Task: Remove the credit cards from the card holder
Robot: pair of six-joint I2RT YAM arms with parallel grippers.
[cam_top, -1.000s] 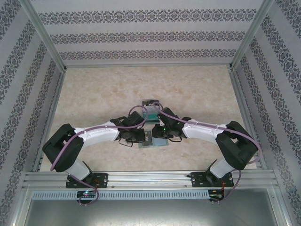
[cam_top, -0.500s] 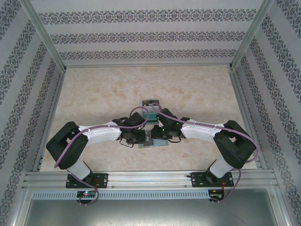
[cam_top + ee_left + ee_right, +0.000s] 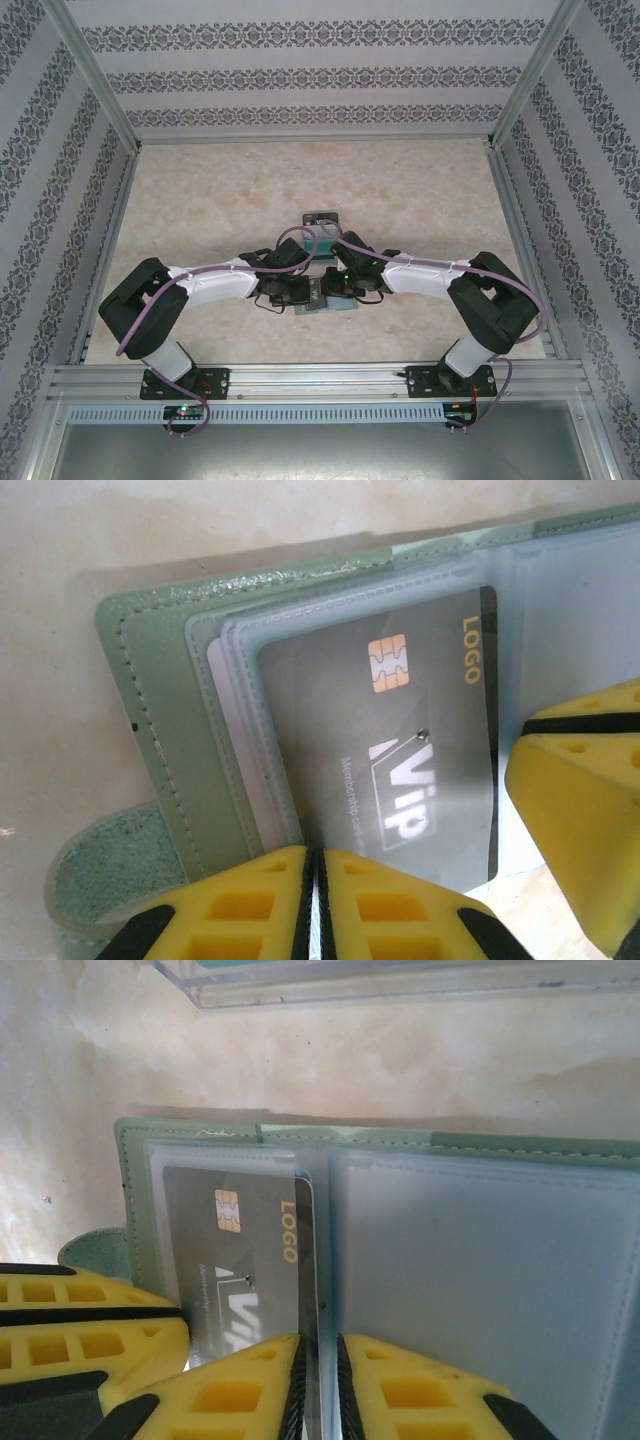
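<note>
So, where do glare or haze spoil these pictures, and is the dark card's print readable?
Left wrist view: the glossy sleeve lays a pale haze over the dark grey card, yet LOGO and VIP read clearly. Right wrist view: the card looks dimmer, the neighbouring sleeve milky. Top external view: even light, but the card holder is too small for detail.

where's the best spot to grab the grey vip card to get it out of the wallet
Take the card by its long edge beside the word LOGO, the side facing the wallet's fold. The clear sleeve ends just short of that edge, so it looks bare there. Come from the fold side and slide it flat toward the middle.
</note>
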